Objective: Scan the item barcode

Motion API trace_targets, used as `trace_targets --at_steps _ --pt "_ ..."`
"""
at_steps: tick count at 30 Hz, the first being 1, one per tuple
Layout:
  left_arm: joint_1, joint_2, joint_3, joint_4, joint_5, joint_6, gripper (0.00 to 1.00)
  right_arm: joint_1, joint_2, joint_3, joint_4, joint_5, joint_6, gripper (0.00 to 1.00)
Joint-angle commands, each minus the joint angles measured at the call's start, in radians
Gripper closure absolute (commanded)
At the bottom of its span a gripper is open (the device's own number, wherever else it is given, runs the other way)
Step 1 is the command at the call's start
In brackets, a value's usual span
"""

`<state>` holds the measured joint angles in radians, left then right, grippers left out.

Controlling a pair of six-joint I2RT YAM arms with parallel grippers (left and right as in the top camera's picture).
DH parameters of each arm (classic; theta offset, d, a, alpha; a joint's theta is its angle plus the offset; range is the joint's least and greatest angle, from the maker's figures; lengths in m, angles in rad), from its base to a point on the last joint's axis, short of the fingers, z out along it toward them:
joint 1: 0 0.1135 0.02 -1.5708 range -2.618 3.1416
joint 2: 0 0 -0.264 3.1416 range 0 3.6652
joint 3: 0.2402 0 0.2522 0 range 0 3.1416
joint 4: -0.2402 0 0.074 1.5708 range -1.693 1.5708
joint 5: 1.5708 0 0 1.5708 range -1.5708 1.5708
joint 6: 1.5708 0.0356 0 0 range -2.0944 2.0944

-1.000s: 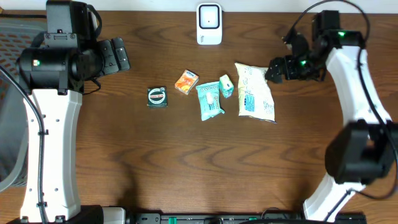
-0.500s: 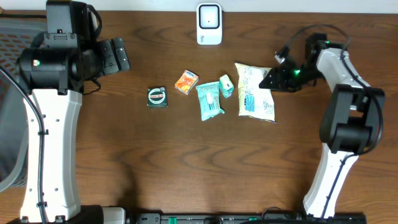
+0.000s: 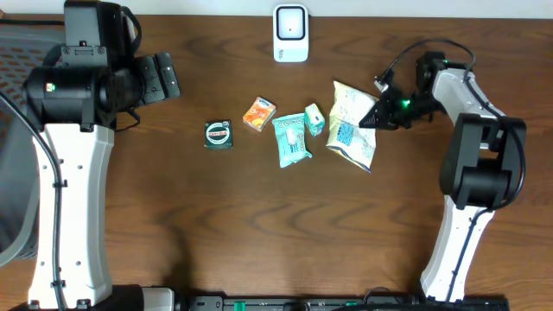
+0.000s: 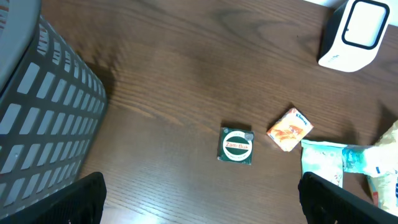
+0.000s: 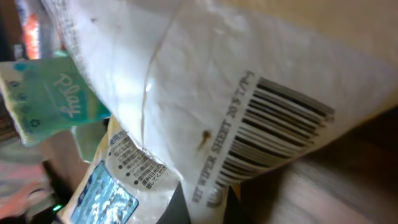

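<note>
Tabletop [image 3: 259,233], brown wood, seen from above, with a grey basket [image 4: 43,124] off its left edge.

Left hand [image 3: 164,76]: fingers wide apart, holding nothing, parked over the far-left part of the tabletop, as it was a second ago.

Right hand [image 3: 373,117]: a second ago its fingers stood apart beside the pouch [image 3: 352,134]. They have since come together on the pouch's right edge.

Pouch, white, the task's item: right of the tabletop's centre, toward the far edge. It no longer lies square. Its right edge is drawn up toward the hand and its body is skewed, while the near end appears to rest on the wood.

Scanner [image 3: 290,33]: white, upright, at the middle of the far edge, well apart from the pouch.

Teal pack [image 3: 291,140], small green pack [image 3: 314,119], orange box [image 3: 258,113] and tin [image 3: 219,134]: a loose row at mid-tabletop, unmoved.

Barcode [image 5: 280,134]: printed on the pouch face shown in the right wrist view, unobstructed.

Reading: the grasp looks made. Lifting and presenting the barcode to the scanner remains.
</note>
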<state>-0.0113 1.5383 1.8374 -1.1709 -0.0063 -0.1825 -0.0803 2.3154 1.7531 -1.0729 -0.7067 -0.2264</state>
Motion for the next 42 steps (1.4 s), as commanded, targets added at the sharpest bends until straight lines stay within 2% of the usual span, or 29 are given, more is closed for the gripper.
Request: trace_targets --at_steps 1,9,15,17,21,22,23,24,25,26,29,33,39,42 --pt "0.000 0.005 -0.001 -0.003 -0.005 0.003 0.02 0.005 -0.180 0.019 0.008 0.231 0.075 0.99" --pt "0.000 0.005 -0.001 -0.003 -0.005 0.003 0.02 0.102 -0.482 0.019 -0.004 0.809 0.190 0.99" --pt "0.000 0.005 -0.001 -0.003 -0.005 0.003 0.02 0.209 -0.504 0.014 -0.057 1.269 0.303 0.99" --pt "0.000 0.005 -0.001 -0.003 -0.005 0.003 0.02 0.220 -0.484 0.010 -0.060 1.312 0.308 0.99" --pt "0.000 0.005 -0.001 -0.003 -0.005 0.003 0.02 0.204 -0.438 0.005 -0.038 1.183 0.308 0.98" --pt "0.000 0.005 -0.001 -0.003 -0.005 0.003 0.02 0.193 -0.429 0.005 -0.034 1.119 0.308 0.85" --pt "0.000 0.005 -0.001 -0.003 -0.005 0.003 0.02 0.179 -0.420 0.005 -0.029 1.038 0.308 0.56" --pt "0.000 0.005 -0.001 -0.003 -0.005 0.003 0.03 0.168 -0.415 0.005 -0.026 0.969 0.304 0.36" --pt "0.000 0.005 -0.001 -0.003 -0.005 0.003 0.02 0.157 -0.411 0.005 -0.022 0.886 0.294 0.25" --pt "0.000 0.005 -0.001 -0.003 -0.005 0.003 0.02 0.149 -0.406 0.005 -0.017 0.812 0.277 0.20" --pt "0.000 0.005 -0.001 -0.003 -0.005 0.003 0.02 0.149 -0.392 0.005 -0.016 0.770 0.232 0.12" --pt "0.000 0.005 -0.001 -0.003 -0.005 0.003 0.02 0.185 -0.345 -0.003 -0.019 0.935 0.233 0.01" --pt "0.000 0.005 -0.001 -0.003 -0.005 0.003 0.02 0.250 -0.204 -0.014 -0.014 1.261 0.389 0.01" --pt "0.000 0.005 -0.001 -0.003 -0.005 0.003 0.02 0.269 -0.133 -0.014 -0.011 1.358 0.450 0.01"
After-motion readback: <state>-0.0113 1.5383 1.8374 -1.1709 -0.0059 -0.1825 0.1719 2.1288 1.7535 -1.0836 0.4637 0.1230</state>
